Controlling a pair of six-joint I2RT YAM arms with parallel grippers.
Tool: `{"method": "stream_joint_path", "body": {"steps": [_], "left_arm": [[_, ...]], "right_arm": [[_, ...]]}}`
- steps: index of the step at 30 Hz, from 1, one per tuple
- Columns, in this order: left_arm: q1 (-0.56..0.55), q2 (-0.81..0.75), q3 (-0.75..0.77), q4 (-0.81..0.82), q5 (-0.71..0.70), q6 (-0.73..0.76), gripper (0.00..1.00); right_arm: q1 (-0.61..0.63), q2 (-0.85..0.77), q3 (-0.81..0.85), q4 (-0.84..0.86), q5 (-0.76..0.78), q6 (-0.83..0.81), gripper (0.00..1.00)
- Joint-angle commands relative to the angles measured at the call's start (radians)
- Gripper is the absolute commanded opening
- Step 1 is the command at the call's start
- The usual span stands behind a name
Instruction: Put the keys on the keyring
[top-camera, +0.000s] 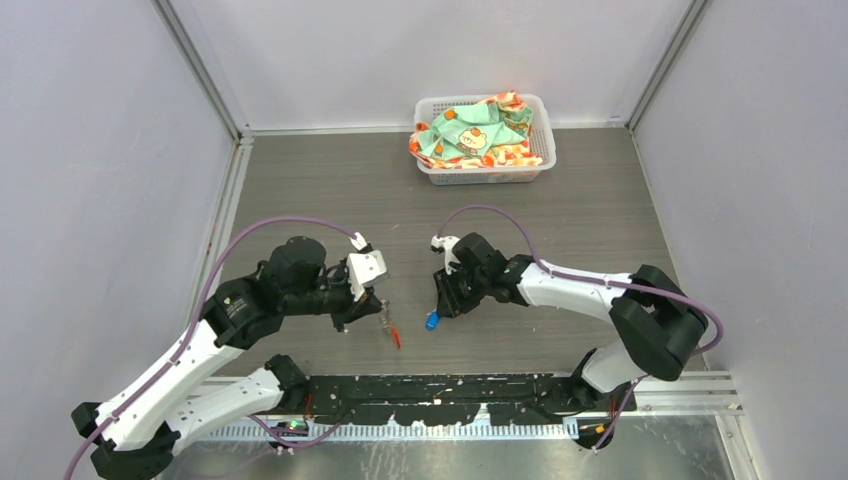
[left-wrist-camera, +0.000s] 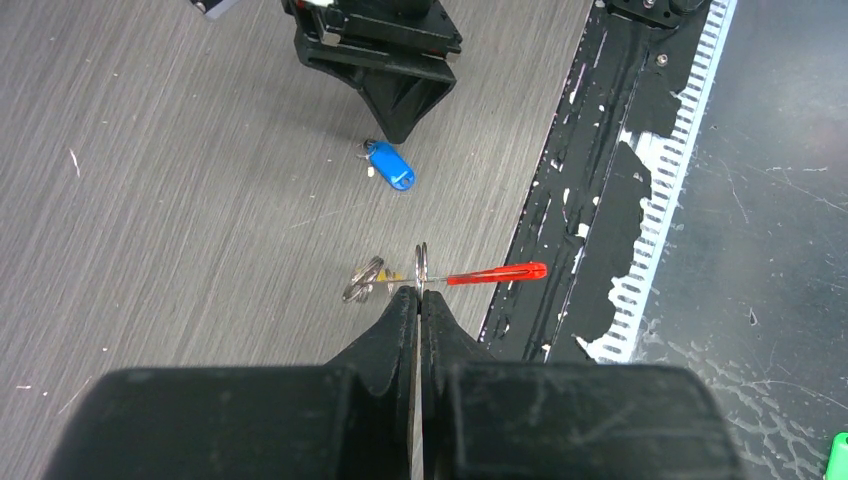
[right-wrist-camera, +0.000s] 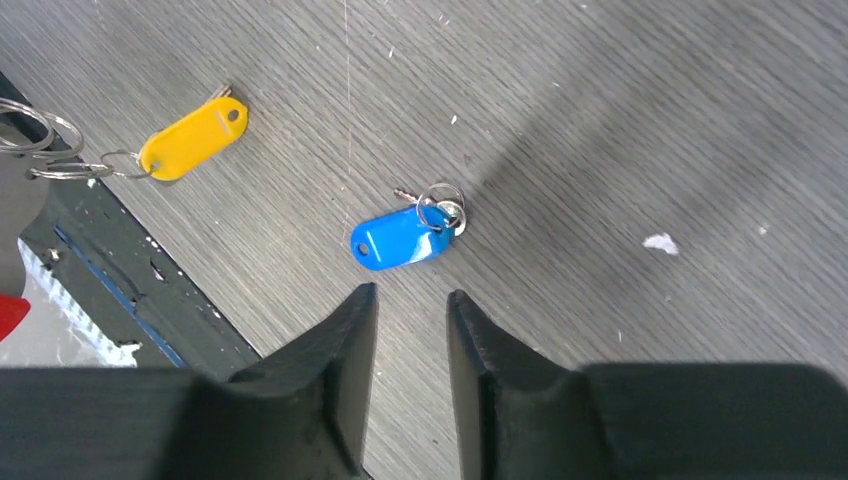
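My left gripper (left-wrist-camera: 419, 292) is shut on the thin metal keyring (left-wrist-camera: 421, 266), holding it edge-on above the table. The keyring's red tag (left-wrist-camera: 497, 272) sticks out to one side. A bunch of small rings (left-wrist-camera: 363, 280) sticks out to the other. In the right wrist view the yellow-tagged key (right-wrist-camera: 193, 142) hangs from those rings (right-wrist-camera: 45, 150). The blue-tagged key (right-wrist-camera: 405, 238) lies flat on the table with its own small ring. Just short of it, my right gripper (right-wrist-camera: 412, 295) is open and holds nothing. From above, the blue key (top-camera: 432, 321) lies between the two grippers.
A white basket (top-camera: 485, 172) holding a patterned cloth stands at the back of the table. A black scuffed strip (top-camera: 450, 385) runs along the near edge, close to the keyring. Grey walls close in both sides.
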Motion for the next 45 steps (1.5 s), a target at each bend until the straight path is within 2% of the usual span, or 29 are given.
{"method": "stream_joint_path", "body": {"steps": [1, 3, 4, 5, 6, 9, 10, 13, 14, 15, 18, 20, 23, 25, 27, 29, 33, 38, 39, 42, 43, 45], "left_arm": [[0.008, -0.006, 0.046, 0.050, 0.012, 0.013, 0.00], [0.010, -0.004, 0.053, 0.056, 0.004, 0.003, 0.00], [0.012, 0.000, 0.057, 0.056, 0.000, -0.001, 0.00], [0.014, 0.002, 0.063, 0.053, -0.002, -0.001, 0.00], [0.015, 0.007, 0.065, 0.051, -0.004, 0.000, 0.00], [0.018, 0.023, 0.068, 0.037, -0.010, -0.004, 0.00], [0.018, 0.031, 0.073, 0.024, -0.004, -0.001, 0.00], [0.021, 0.067, 0.100, -0.015, -0.003, 0.007, 0.00], [0.023, 0.084, 0.116, -0.025, -0.003, 0.011, 0.00], [0.031, 0.101, 0.132, -0.037, -0.001, 0.014, 0.00], [0.075, 0.144, 0.173, -0.079, 0.022, 0.028, 0.00], [0.125, 0.173, 0.185, -0.117, 0.066, 0.039, 0.00], [0.190, 0.232, 0.230, -0.182, 0.106, 0.062, 0.00], [0.230, 0.277, 0.275, -0.234, 0.133, 0.077, 0.00], [0.253, 0.313, 0.315, -0.304, 0.144, 0.104, 0.00], [0.261, 0.329, 0.337, -0.358, 0.120, 0.129, 0.00], [0.263, 0.338, 0.360, -0.400, 0.072, 0.141, 0.00], [0.273, 0.306, 0.375, -0.420, 0.060, 0.142, 0.00], [0.274, 0.292, 0.370, -0.427, 0.053, 0.158, 0.00], [0.274, 0.256, 0.333, -0.454, 0.023, 0.210, 0.00], [0.274, 0.246, 0.316, -0.458, 0.020, 0.214, 0.00], [0.274, 0.221, 0.271, -0.455, 0.035, 0.216, 0.00]], "right_arm": [[0.004, -0.107, 0.033, -0.039, 0.083, -0.028, 0.46], [0.005, -0.165, 0.082, -0.140, 0.137, -0.017, 0.64], [0.005, -0.183, 0.107, -0.186, 0.157, 0.004, 0.89], [0.005, -0.229, 0.127, -0.226, 0.173, 0.049, 0.98], [0.005, -0.256, 0.141, -0.252, 0.182, 0.123, 1.00], [0.009, -0.403, 0.105, -0.260, 0.220, 0.464, 1.00], [0.010, -0.436, 0.060, -0.220, 0.126, 0.532, 1.00], [0.012, -0.478, -0.008, -0.221, -0.015, 0.564, 1.00], [0.023, -0.485, -0.003, -0.267, 0.011, 0.531, 1.00], [0.034, -0.497, 0.027, -0.359, 0.100, 0.466, 1.00], [0.039, -0.553, 0.145, -0.565, 0.522, 0.296, 1.00], [0.039, -0.618, 0.159, -0.557, 0.694, 0.286, 1.00], [0.040, -0.700, 0.038, -0.421, 0.722, 0.368, 1.00], [0.039, -0.710, -0.079, -0.326, 0.605, 0.401, 1.00], [0.041, -0.626, -0.131, -0.268, 0.496, 0.395, 1.00], [0.056, -0.529, -0.089, -0.301, 0.510, 0.343, 1.00], [0.105, -0.472, -0.047, -0.261, 0.733, 0.263, 1.00], [0.206, -0.467, -0.123, -0.056, 0.878, 0.239, 0.99], [0.235, -0.448, -0.119, -0.035, 0.898, 0.234, 0.96], [0.310, -0.329, -0.070, 0.001, 0.914, 0.198, 0.76], [0.330, -0.273, -0.038, -0.008, 0.927, 0.187, 0.73], [0.378, -0.140, 0.024, -0.016, 0.966, 0.151, 0.76]]}}
